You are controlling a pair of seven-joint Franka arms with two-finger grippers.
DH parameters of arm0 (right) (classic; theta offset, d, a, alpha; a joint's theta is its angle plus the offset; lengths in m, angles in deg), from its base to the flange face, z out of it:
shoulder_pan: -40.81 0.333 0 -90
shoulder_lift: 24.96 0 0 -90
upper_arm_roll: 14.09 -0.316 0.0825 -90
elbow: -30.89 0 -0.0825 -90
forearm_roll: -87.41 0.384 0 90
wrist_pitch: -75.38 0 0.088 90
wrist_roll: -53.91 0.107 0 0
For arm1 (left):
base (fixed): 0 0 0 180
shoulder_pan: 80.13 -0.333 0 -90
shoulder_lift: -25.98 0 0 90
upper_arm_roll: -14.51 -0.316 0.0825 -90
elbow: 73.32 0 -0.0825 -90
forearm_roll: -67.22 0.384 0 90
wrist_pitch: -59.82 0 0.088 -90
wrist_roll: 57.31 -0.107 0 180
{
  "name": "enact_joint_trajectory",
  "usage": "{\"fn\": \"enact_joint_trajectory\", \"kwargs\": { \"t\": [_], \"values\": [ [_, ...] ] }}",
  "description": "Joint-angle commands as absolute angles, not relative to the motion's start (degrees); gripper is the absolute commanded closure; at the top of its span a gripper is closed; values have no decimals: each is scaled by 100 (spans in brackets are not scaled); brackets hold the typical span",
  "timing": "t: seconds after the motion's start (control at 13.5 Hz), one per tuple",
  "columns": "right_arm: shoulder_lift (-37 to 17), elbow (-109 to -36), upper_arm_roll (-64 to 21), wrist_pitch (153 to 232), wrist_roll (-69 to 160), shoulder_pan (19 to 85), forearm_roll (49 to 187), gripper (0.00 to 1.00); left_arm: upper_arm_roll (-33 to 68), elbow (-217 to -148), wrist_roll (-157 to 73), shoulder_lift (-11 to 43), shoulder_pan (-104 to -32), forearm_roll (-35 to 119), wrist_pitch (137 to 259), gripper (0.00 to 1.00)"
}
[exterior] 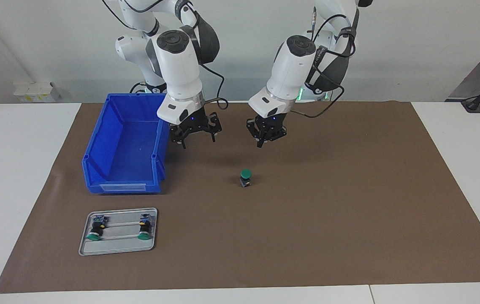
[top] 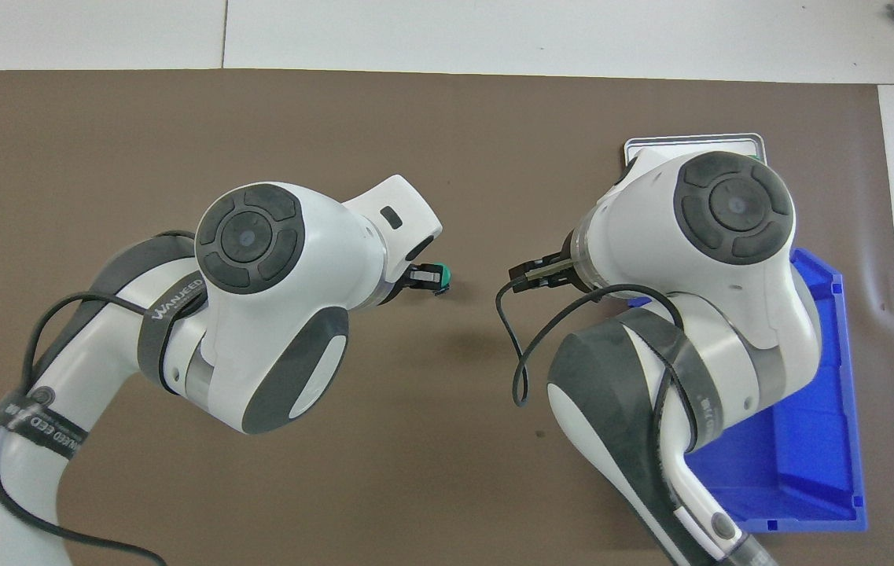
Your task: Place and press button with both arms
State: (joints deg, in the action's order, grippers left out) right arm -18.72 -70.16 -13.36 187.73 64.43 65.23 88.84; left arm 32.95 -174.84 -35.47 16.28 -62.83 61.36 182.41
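Observation:
The button (exterior: 245,177) stands upright on the brown mat, green cap up, near the mat's middle. In the overhead view only a sliver of its cap (top: 443,275) shows beside my left gripper (top: 427,277). In the facing view my left gripper (exterior: 265,137) hangs in the air over the mat, clear of the button, with its fingers drawn together and empty. My right gripper (exterior: 193,134) hangs over the mat just beside the blue bin, fingers spread and empty. In the overhead view it sticks out from its wrist toward my left gripper.
A blue bin (exterior: 121,143) stands toward the right arm's end, also seen in the overhead view (top: 808,456). A grey tray (exterior: 115,210) farther from the robots holds two more buttons (exterior: 94,230) (exterior: 144,228) lying on their sides. Its rim (top: 690,141) shows overhead.

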Motion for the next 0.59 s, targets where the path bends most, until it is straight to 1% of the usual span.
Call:
{"fn": "enact_joint_trajectory", "kwargs": {
  "t": [0.0,0.15,0.37,0.52],
  "values": [
    [-2012,-7300,-1312,18982,6131,6472,9058,0,3226,-17554,-3367,1377,-6159,6274,18690,100],
    [-2065,-7291,-1303,18877,5989,6367,9058,0,3217,-17545,-3289,1140,-6053,6369,18918,100],
    [-2266,-7273,-1303,18657,5989,6042,9058,0,3218,-17440,-2946,666,-5852,6818,19314,100],
    [-2337,-7265,-1303,18586,5963,5901,9058,0,3217,-17369,-2892,507,-5833,6994,19411,100]
  ]
}}
